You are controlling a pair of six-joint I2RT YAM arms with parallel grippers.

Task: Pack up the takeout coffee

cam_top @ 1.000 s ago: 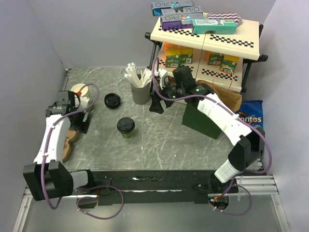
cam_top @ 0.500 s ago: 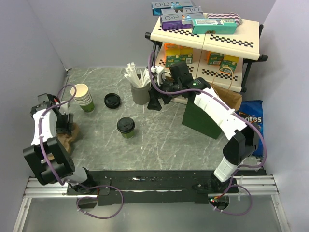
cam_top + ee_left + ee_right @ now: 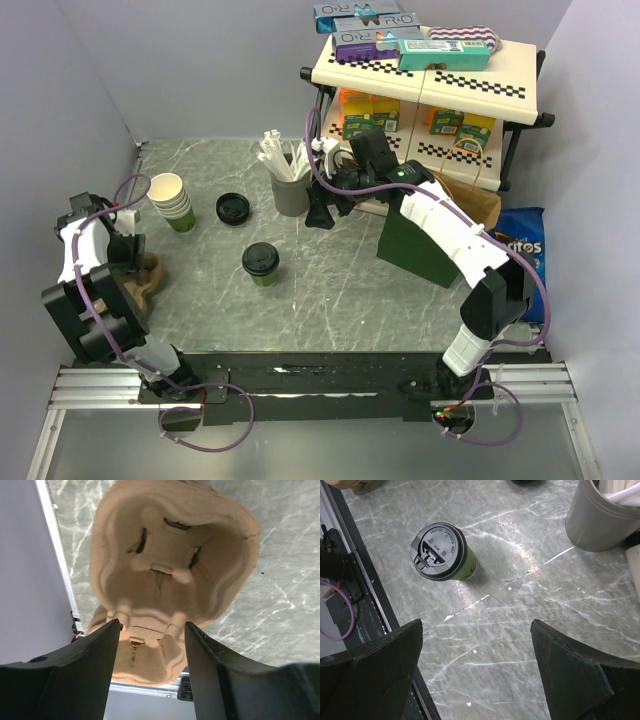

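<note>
The takeout coffee (image 3: 260, 262), a dark green cup with a black lid, stands upright mid-table; it also shows in the right wrist view (image 3: 442, 552). My right gripper (image 3: 322, 214) hovers open and empty, up and to the right of the cup (image 3: 475, 630). My left gripper (image 3: 134, 266) is at the far left, open, over a brown pulp cup carrier (image 3: 170, 565) that lies on the table. Its fingers (image 3: 85, 665) stand either side of the carrier's near end.
A stack of cream cups (image 3: 172, 200), a loose black lid (image 3: 232, 208) and a grey cutlery holder (image 3: 290, 188) stand behind the coffee. A dark green bag (image 3: 418, 246) with a brown inside (image 3: 478, 204), a chip bag (image 3: 520, 240) and a snack shelf (image 3: 430, 80) are at the right.
My left arm has swung away from the cream cup stack to the far left and now points down at the carrier. My right gripper has shifted only slightly.
</note>
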